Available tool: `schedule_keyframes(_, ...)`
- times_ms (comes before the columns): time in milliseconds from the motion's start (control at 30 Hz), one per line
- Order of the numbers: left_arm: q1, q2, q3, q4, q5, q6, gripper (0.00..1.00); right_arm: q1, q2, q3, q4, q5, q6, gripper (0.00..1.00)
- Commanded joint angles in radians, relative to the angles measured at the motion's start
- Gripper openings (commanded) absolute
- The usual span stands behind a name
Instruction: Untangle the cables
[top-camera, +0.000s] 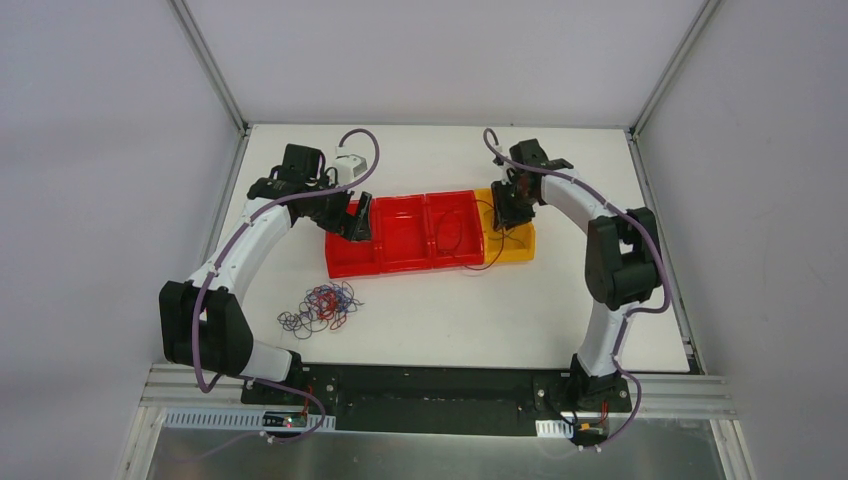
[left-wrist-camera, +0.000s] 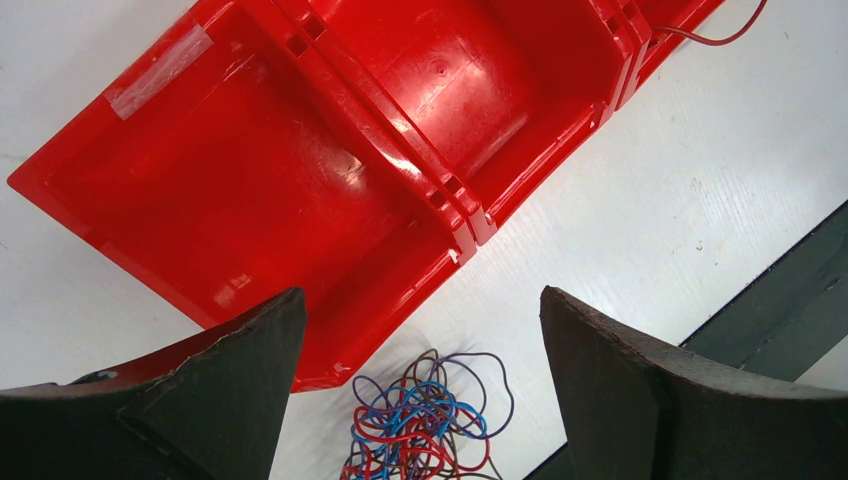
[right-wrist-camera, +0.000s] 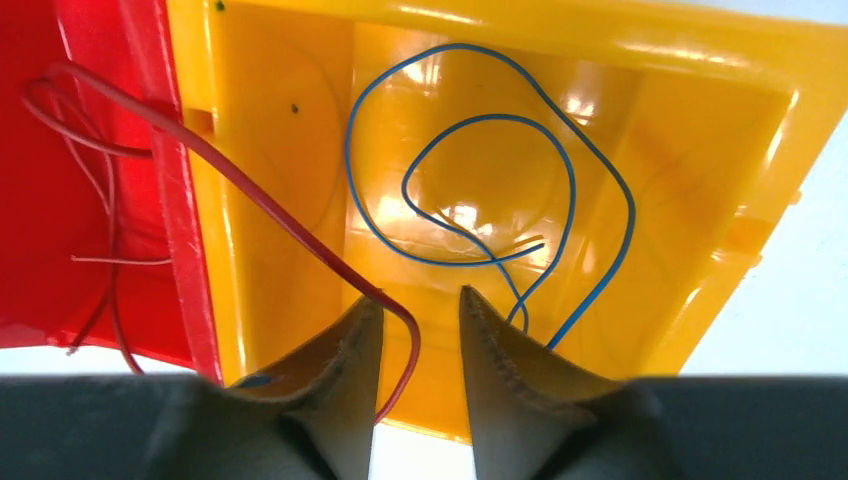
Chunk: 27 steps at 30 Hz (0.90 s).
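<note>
Nearest the arm bases, the cables (top-camera: 320, 307) are seen clumped in a red-and-blue tangle on the table (top-camera: 450, 300), just short of the bins and touched by neither arm. Beyond them, the left gripper (left-wrist-camera: 420, 295) is held spread wide and empty over the near lip of the leftmost red bin (left-wrist-camera: 250, 190). Further right, the right gripper (right-wrist-camera: 419, 297) is set low in the yellow bin (right-wrist-camera: 300, 90), fingers drawn close but with a gap showing. A red wire (right-wrist-camera: 250, 190), draped over from the rightmost red bin (right-wrist-camera: 30, 290), is looped through that gap, seemingly not pinched. A blue wire (right-wrist-camera: 480, 116) is coiled on the yellow floor. Sorting of freed strands is judged to be in hand. Next, the red wire must be gripped by the fingers, and the bin wall may snag it.
</note>
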<state>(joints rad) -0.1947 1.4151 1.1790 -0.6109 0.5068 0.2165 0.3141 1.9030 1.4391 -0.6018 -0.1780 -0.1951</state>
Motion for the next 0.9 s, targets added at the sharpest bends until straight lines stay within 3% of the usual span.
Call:
schedule_keyframes(0,0.003,-0.009,0.000,-0.006,0.010,0.011,0.86,0.007,-0.009,0.009,-0.001,0.016,-0.015,0.27)
schedule_keyframes(100,0.002,-0.008,0.000,-0.006,0.012,0.009,0.85,0.008,-0.042,0.017,-0.004,-0.055,-0.009,0.01)
schedule_keyframes(133,0.003,-0.008,0.000,-0.006,0.012,0.008,0.85,0.009,-0.061,0.018,-0.004,-0.088,-0.002,0.00)
schedule_keyframes(233,0.003,-0.011,-0.003,-0.006,0.010,0.008,0.85,0.028,-0.125,0.025,0.014,-0.174,0.028,0.00)
schedule_keyframes(333,0.003,-0.013,-0.009,-0.006,0.007,0.005,0.85,0.086,-0.165,0.044,0.055,-0.167,0.032,0.00)
schedule_keyframes(567,0.004,-0.011,-0.015,-0.006,-0.002,0.004,0.85,0.200,-0.045,0.140,0.090,-0.068,-0.032,0.00)
schedule_keyframes(733,0.011,-0.014,-0.022,-0.006,0.001,0.003,0.85,0.203,0.019,0.143,0.238,-0.086,-0.042,0.00)
schedule_keyframes(867,0.018,-0.018,-0.030,-0.004,0.005,0.001,0.86,0.213,0.003,0.047,0.440,-0.089,-0.108,0.00)
